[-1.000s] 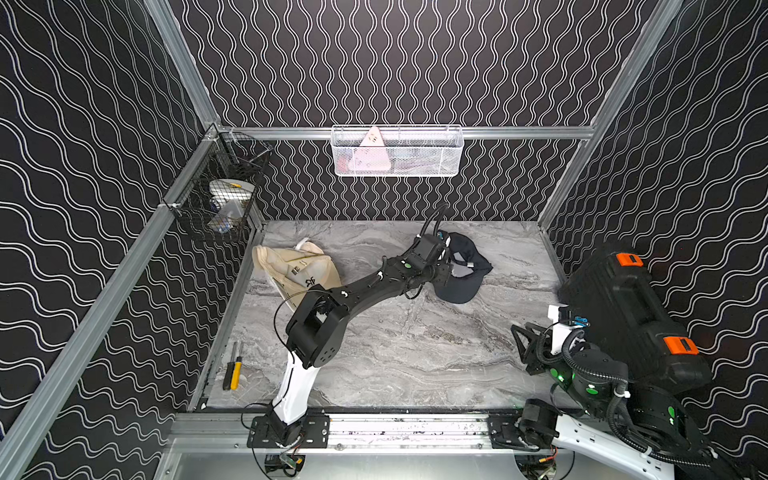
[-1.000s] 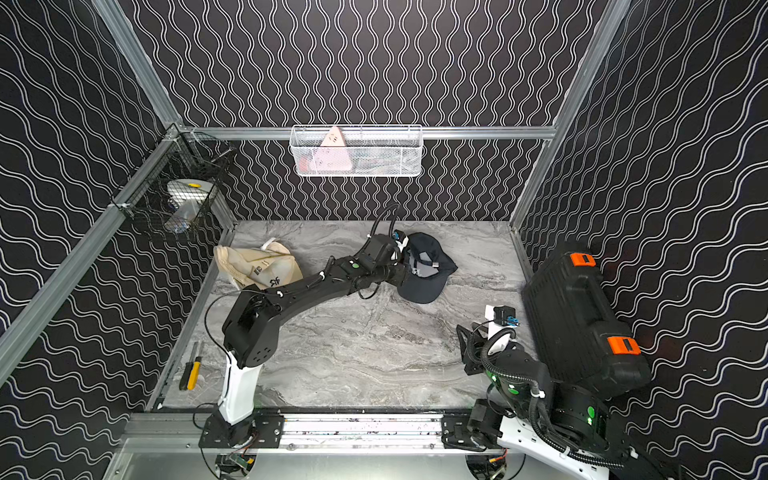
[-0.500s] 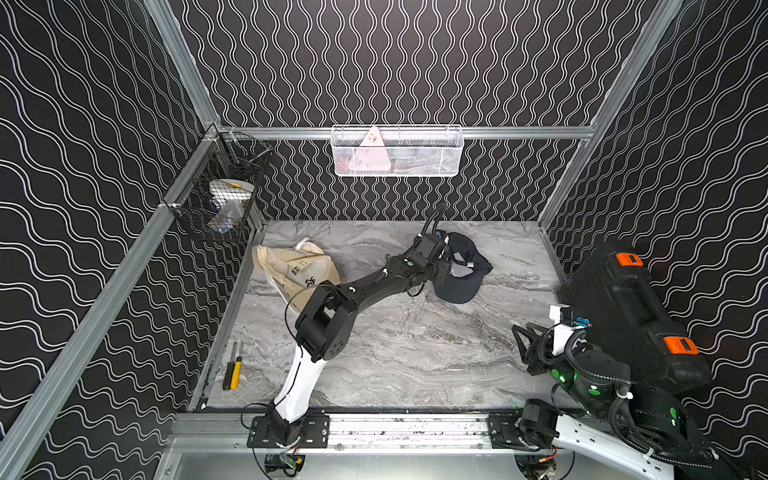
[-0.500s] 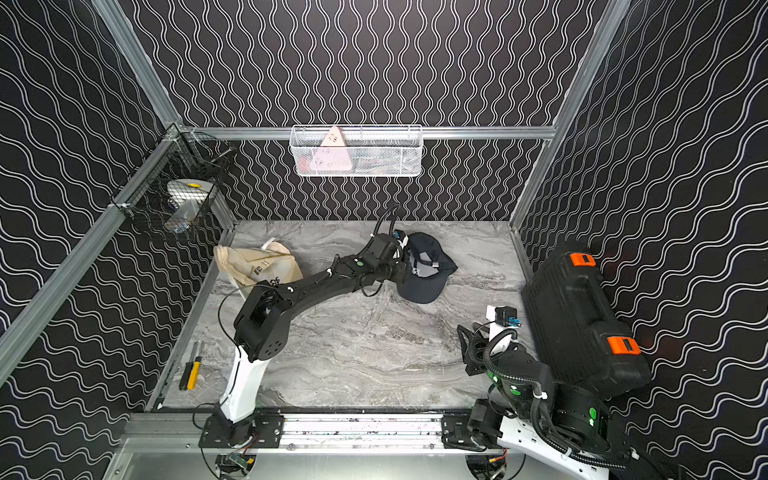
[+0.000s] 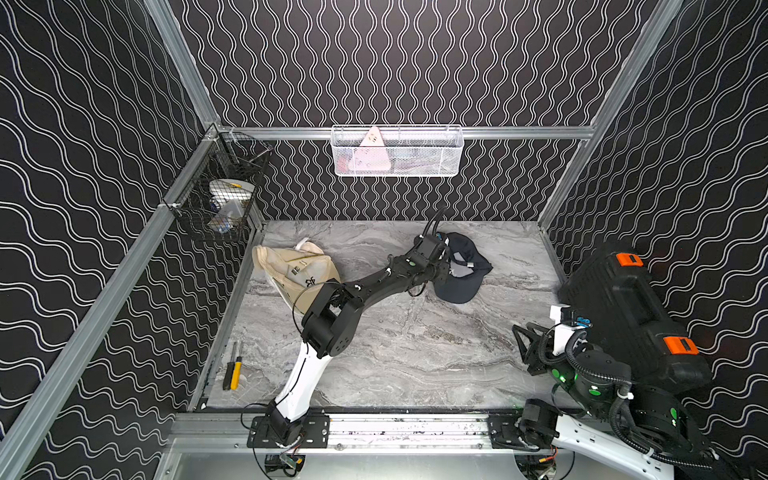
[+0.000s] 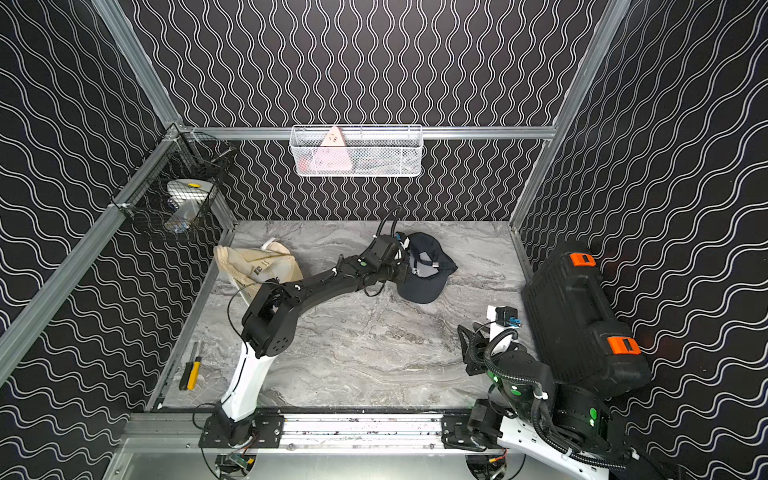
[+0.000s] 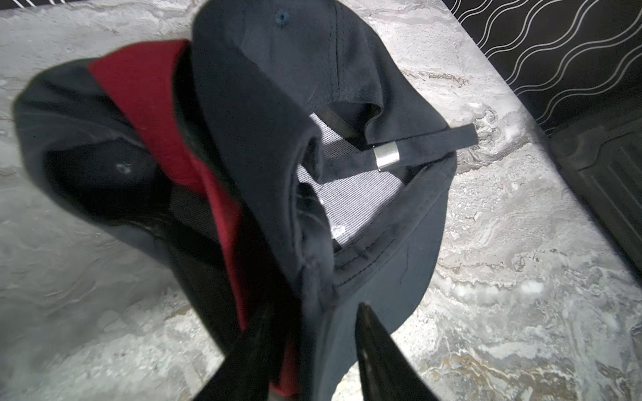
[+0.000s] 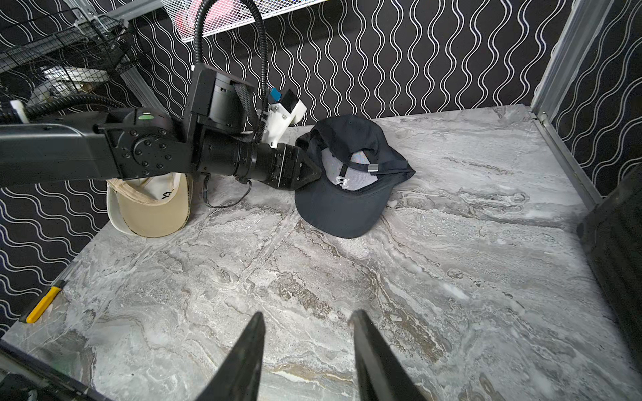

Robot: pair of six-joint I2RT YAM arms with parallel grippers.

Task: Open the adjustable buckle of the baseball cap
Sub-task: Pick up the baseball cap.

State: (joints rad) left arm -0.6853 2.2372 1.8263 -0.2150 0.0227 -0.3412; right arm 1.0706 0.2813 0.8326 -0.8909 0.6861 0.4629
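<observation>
Left gripper (image 7: 312,312) straddles rim of navy baseball cap (image 7: 278,86) (clamped or not, cannot tell); right gripper (image 8: 308,314) hangs parted, empty, well apart.

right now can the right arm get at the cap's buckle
Probably yes. The buckle faces up on the cap, nothing stands between it and the open right gripper, and the left gripper is at the cap's other edge. It looks a long stretch, though.
</observation>
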